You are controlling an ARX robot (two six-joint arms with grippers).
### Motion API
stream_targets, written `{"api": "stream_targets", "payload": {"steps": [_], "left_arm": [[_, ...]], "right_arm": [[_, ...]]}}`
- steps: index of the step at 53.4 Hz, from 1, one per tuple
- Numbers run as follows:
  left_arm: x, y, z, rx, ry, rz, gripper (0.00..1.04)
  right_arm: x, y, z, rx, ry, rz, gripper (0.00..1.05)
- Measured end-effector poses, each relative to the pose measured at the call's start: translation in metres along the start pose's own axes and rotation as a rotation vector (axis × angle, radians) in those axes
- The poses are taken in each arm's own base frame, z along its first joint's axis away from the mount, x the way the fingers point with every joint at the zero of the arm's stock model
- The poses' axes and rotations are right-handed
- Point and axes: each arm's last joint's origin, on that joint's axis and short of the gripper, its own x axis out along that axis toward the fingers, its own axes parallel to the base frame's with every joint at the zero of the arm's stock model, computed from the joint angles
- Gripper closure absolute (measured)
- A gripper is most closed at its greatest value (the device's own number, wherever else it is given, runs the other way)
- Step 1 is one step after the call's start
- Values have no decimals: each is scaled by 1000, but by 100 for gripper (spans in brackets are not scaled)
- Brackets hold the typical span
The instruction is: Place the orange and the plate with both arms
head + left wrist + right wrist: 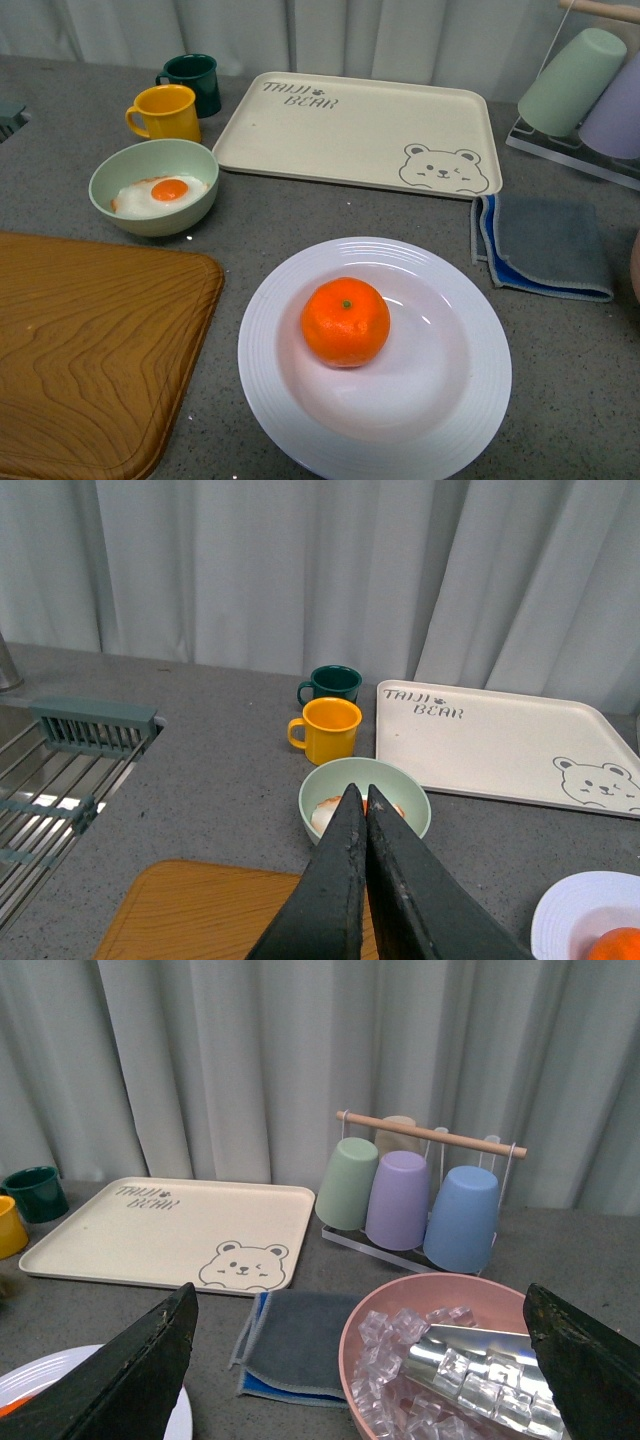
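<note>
Jaws: left gripper pressed together, right gripper spread wide, both empty. Orange rests in plate, near tray. Risk: plate tilts if lifted, orange rolls off.

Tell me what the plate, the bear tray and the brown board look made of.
The plate: glossy white, likely glazed ceramic or melamine; it shows soft highlights and a ridged rim. The tray: matte cream, probably plastic, with a printed bear and moulded lip. The board: wood-grain pattern with slight sheen; real wood or printed laminate, cannot tell.
</note>
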Motion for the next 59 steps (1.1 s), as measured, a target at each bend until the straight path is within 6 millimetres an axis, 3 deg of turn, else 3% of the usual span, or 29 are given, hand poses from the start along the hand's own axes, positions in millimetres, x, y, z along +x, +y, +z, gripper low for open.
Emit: {"api": "stream_targets", "payload": {"steps": [59], "left_arm": [[-34, 0, -1, 1, -2, -2, 101]], "right_arm": [[0, 0, 0, 0, 0, 0, 9]]}}
